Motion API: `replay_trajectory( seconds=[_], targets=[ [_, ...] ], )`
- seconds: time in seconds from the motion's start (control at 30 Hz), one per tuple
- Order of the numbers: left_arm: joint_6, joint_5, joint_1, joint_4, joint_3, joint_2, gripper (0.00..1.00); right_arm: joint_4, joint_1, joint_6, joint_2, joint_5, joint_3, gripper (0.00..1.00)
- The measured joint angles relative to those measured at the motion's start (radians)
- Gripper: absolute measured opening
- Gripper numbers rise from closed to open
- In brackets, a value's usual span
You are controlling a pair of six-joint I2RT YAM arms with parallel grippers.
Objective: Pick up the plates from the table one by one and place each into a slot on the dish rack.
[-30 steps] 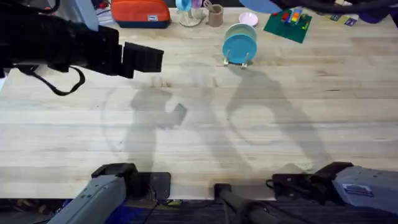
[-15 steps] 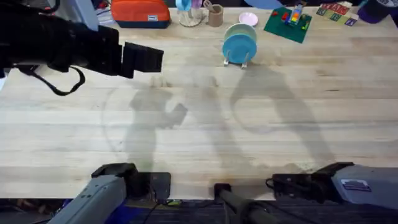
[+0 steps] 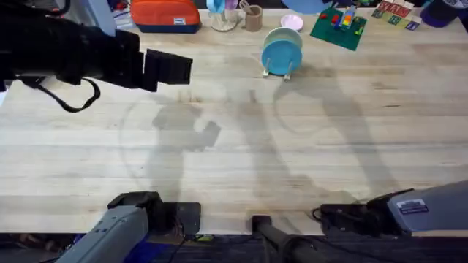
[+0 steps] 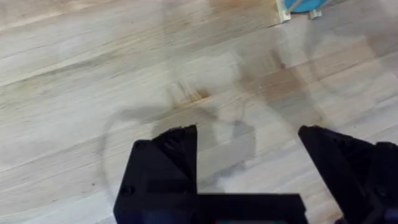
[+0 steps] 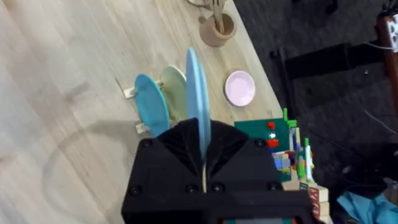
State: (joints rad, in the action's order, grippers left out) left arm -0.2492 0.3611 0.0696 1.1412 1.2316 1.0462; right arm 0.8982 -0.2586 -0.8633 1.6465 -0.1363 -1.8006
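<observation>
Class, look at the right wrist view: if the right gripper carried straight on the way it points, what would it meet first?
Probably the dish rack: the right gripper, shut on a light blue plate, points toward the blue plate and pale green plate standing there. Depth is unclear, so it might reach bare table just short of them.

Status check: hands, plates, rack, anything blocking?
Right hand shut on a light blue plate, edge-on above the dish rack. Left hand open, empty over bare table. Two plates already racked. Path looks clear.
</observation>
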Motion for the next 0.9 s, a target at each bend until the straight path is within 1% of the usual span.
replay_trajectory(
  seconds=[0.03,0.07,0.27,0.47,0.57,0.77,0.9],
  targets=[
    [0.002,0.000,0.000,0.000,0.000,0.000,0.995,0.000,0.003,0.003,0.017,-0.004,-0.012,0.029],
    [0.002,0.000,0.000,0.000,0.000,0.000,0.995,0.005,0.013,0.003,0.062,-0.014,-0.048,0.029],
    [0.002,0.000,0.000,0.000,0.000,0.000,0.995,0.026,0.037,0.003,0.125,-0.047,-0.099,0.029],
    [0.005,0.000,0.000,0.000,0.000,0.024,0.995,0.062,0.070,0.004,0.141,-0.106,-0.108,0.029],
    [0.022,0.000,0.000,0.000,0.000,0.051,0.995,0.063,0.087,0.004,0.141,-0.126,-0.110,0.029],
    [0.040,-0.003,0.000,0.000,0.000,0.067,0.995,0.069,0.097,0.004,0.149,-0.141,-0.115,0.029],
    [0.044,-0.007,0.000,0.000,0.000,0.067,0.995,0.069,0.097,0.004,0.181,-0.144,-0.116,0.029]
  ],
)
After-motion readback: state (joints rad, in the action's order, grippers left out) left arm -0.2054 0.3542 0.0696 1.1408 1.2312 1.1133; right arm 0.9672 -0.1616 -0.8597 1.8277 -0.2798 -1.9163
